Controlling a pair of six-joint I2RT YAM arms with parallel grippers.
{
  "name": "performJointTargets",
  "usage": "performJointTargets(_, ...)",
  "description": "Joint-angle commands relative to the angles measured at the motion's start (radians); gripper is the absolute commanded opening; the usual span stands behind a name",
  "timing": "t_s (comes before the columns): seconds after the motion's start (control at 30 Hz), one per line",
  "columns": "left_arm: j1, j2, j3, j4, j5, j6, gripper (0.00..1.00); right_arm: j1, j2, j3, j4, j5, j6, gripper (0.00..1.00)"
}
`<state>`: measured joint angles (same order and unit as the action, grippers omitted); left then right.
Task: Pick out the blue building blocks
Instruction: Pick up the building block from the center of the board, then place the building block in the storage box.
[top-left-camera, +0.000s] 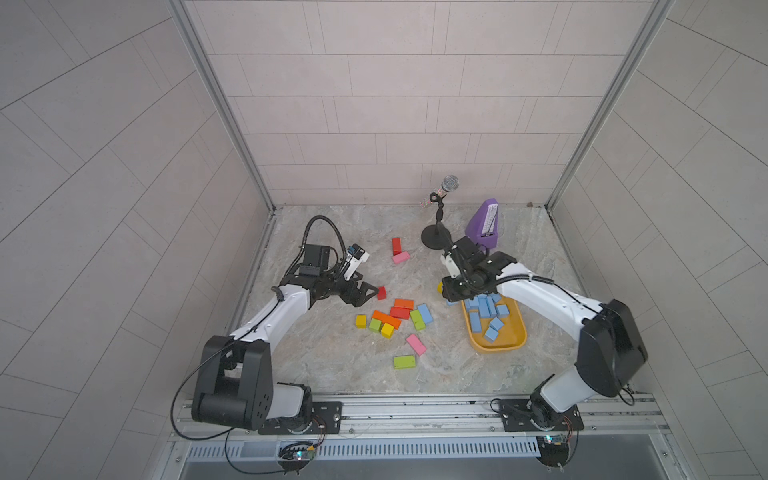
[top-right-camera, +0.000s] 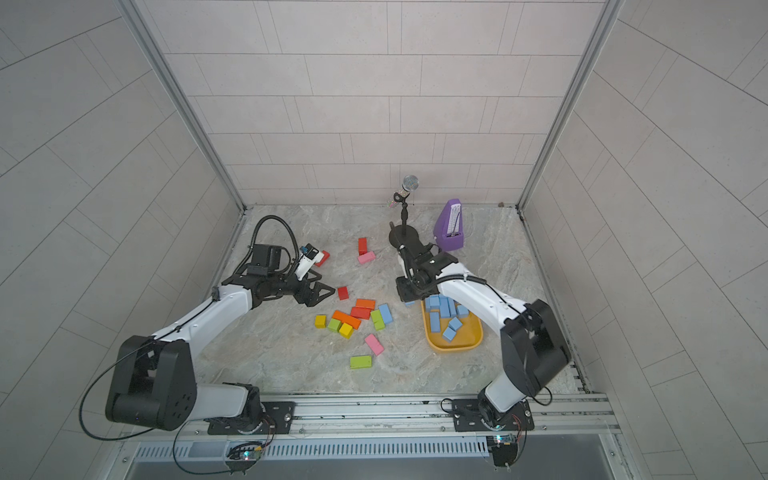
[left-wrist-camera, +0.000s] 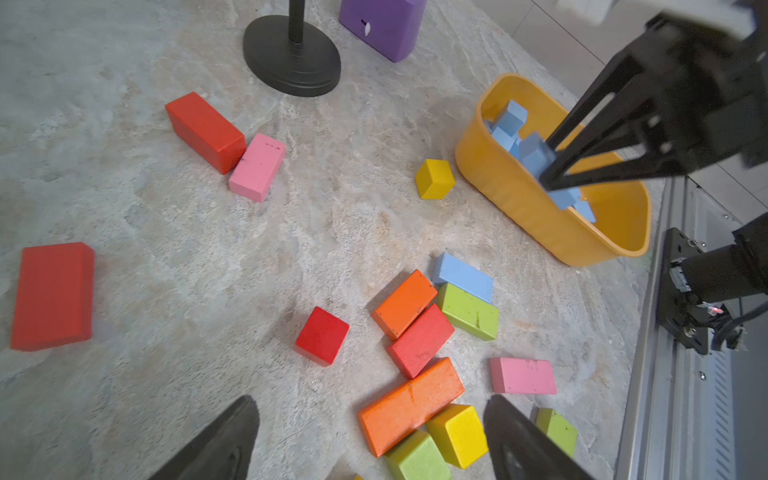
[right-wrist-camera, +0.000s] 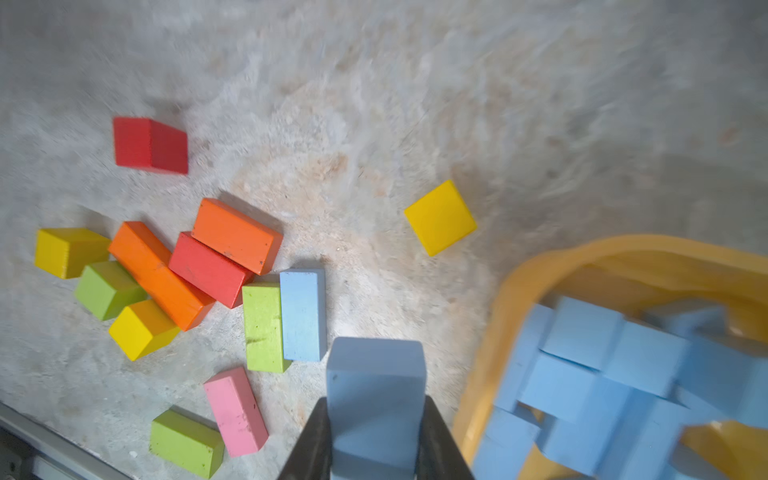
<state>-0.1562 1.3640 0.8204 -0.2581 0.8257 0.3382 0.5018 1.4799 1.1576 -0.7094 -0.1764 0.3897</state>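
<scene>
Surface: I see a grey marbled surface (top-left-camera: 332, 370), level.
Back: microphone stand base (top-left-camera: 434, 241) and purple metronome (top-left-camera: 484, 226), near each other.
Right side: yellow tub (top-left-camera: 512, 337).
Middle: I count one blue brick (top-left-camera: 425, 313) touching a green brick (top-left-camera: 417, 320), at the edge of a mixed cluster (top-left-camera: 386, 319).
Apart: red brick (top-left-camera: 396, 246) touching pink brick (top-left-camera: 400, 257).

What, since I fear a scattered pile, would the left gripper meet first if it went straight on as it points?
Probably the small red wooden cube, lying just beyond the open left gripper; how high the gripper hangs is unclear.
</scene>
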Motion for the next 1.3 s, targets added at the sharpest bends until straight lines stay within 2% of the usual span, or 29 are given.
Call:
performJointTargets(0.0, -0.025, -0.013, -0.013, 0.008, 0.038, 0.036, 0.89, -0.090, -0.123, -0.101, -0.095, 0.051, 0.003, 0.22)
performJointTargets(0.2, -0.071, -0.004, -0.017, 0.008, 0.033, 0.052, 0.88, -0.281, -0.327, -0.294, -0.109, 0.067, -0.015, 0.22)
performJointTargets(0.33, -0.081, -0.006, -0.017, 0.007, 0.035, 0.053, 0.89, -0.339, -0.353, -0.330, -0.117, 0.066, -0.037, 0.23)
performJointTargets(0.77, -0.081, -0.004, -0.012, -0.007, 0.016, 0.064, 0.89, -0.340, -0.180, -0.278, -0.028, -0.041, -0.064, 0.23)
performJointTargets(1.27, -0.082, 0.014, -0.004, -0.013, 0.007, 0.070, 0.89, -0.304, -0.076, -0.233, 0.010, -0.068, -0.080, 0.28)
